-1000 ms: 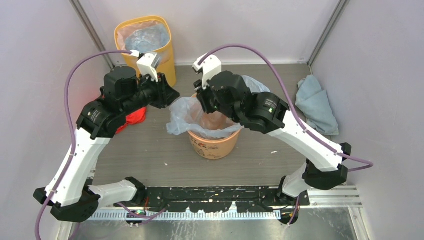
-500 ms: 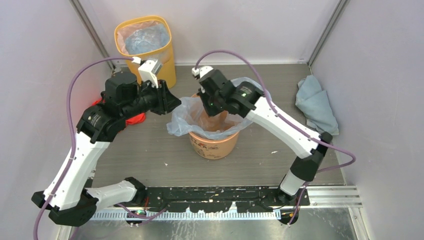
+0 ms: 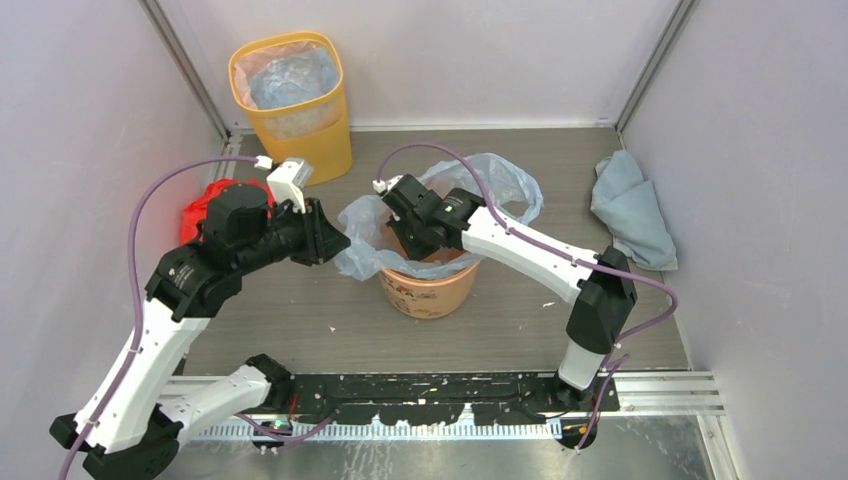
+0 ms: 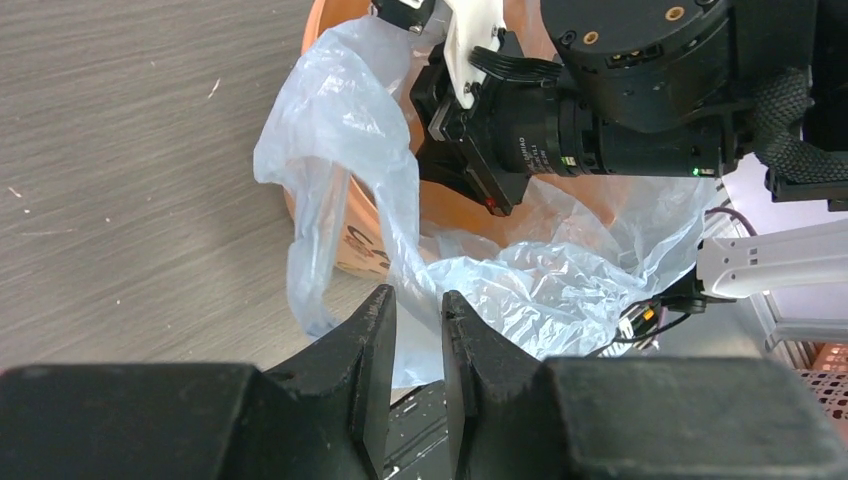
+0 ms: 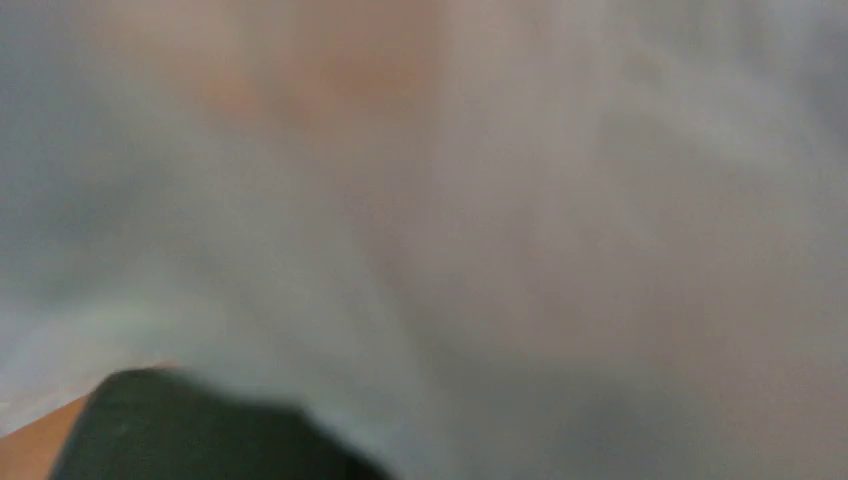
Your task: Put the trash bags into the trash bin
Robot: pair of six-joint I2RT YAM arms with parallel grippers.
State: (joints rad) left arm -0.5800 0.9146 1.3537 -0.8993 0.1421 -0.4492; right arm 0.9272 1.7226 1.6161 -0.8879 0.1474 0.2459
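Observation:
The orange trash bin stands mid-table with a translucent trash bag spread over its rim and sagging inside. My right gripper reaches down into the bin, its fingers hidden by the film. The right wrist view is a blur of bag film against the lens, with one dark finger at the bottom. My left gripper sits at the bag's left edge. In the left wrist view the left gripper has its jaws a narrow gap apart, with the bag and bin just beyond the tips.
A taller yellow bin lined with plastic stands at the back left. A red item lies behind my left arm by the left wall. A grey-blue cloth lies at the right wall. Walls close in three sides.
Both arms came down toward the bin. The right gripper dropped into the bin and closed. The left gripper moved nearer and lower to the bag's left edge. The bag spread wider at the back right.

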